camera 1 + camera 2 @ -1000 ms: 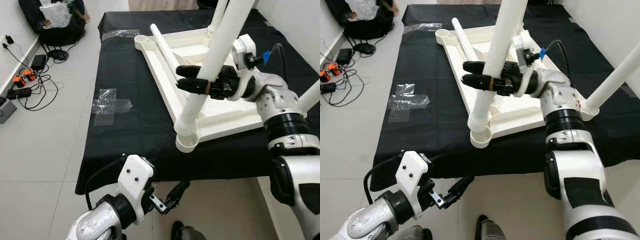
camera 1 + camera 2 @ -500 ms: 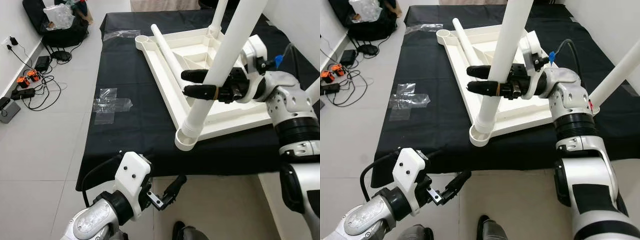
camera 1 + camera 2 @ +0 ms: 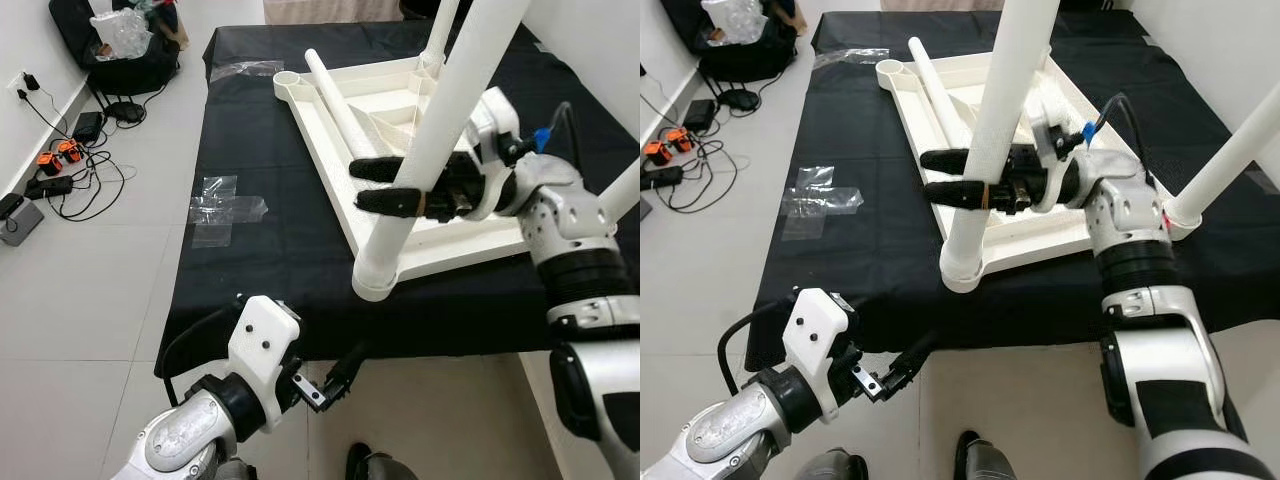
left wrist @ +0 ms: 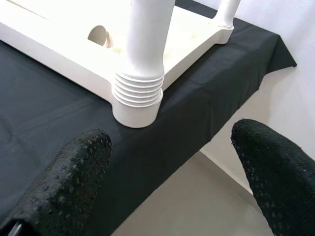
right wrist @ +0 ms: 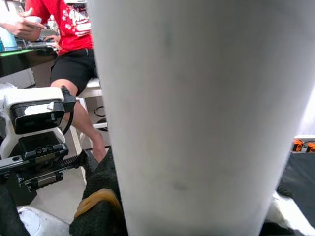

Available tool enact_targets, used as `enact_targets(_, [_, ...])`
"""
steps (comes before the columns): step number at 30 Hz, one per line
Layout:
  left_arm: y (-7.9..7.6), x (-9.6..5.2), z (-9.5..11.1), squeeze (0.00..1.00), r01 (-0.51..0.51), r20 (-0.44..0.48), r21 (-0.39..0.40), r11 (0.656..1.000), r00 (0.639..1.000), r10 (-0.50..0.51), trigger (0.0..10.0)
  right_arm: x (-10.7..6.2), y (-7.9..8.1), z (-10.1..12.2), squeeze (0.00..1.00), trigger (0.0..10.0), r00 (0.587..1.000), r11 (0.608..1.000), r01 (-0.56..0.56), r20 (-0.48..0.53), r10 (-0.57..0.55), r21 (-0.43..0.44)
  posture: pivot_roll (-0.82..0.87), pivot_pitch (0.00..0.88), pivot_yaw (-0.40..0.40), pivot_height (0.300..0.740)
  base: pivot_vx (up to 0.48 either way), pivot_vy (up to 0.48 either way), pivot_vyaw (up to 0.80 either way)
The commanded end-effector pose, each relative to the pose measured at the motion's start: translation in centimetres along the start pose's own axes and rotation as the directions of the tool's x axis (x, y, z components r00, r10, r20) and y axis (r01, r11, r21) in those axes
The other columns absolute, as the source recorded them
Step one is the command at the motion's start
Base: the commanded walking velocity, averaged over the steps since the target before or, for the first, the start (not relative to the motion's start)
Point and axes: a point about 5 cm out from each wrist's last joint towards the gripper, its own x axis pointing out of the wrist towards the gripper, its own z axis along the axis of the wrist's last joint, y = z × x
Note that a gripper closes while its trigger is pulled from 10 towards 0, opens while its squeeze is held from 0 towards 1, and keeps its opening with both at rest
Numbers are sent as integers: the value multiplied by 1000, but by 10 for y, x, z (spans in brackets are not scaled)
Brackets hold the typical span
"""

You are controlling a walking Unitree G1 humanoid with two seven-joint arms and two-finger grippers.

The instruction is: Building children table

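Your right gripper (image 3: 385, 185) clasps the centre-frame leg (image 3: 440, 130) seated in its socket; one loose leg (image 3: 335, 100) remains.

The white print on the person's red shirt (image 5: 69, 22) is too blurred to read.

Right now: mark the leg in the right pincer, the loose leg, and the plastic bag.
gripped leg (image 3: 445, 110), left eye view, mid shaft.
loose leg (image 3: 338, 100), left eye view, mid length, lying in the upturned tabletop.
plastic bag (image 3: 226, 209), left eye view, centre.
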Motion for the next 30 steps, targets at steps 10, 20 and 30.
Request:
enact_targets(10, [1,-2,-6,0,-3,-35,-10,1000,999,2,10000,0,4,-10,0,10000,999,1000,-14,-49,14,-1,137,209,-26,740,0,0,0])
enact_targets(20, [1,-3,-7,0,0,-38,-7,1000,999,0,10000,-14,-6,1,0,10000,993,997,66,-94,-70,-46,135,209,-27,740,0,0,0])
enact_targets(30, [3,0,-6,0,-4,-32,1,1000,999,4,10000,-10,-2,-8,0,10000,993,998,65,-95,-67,-23,127,216,-25,740,0,0,0])
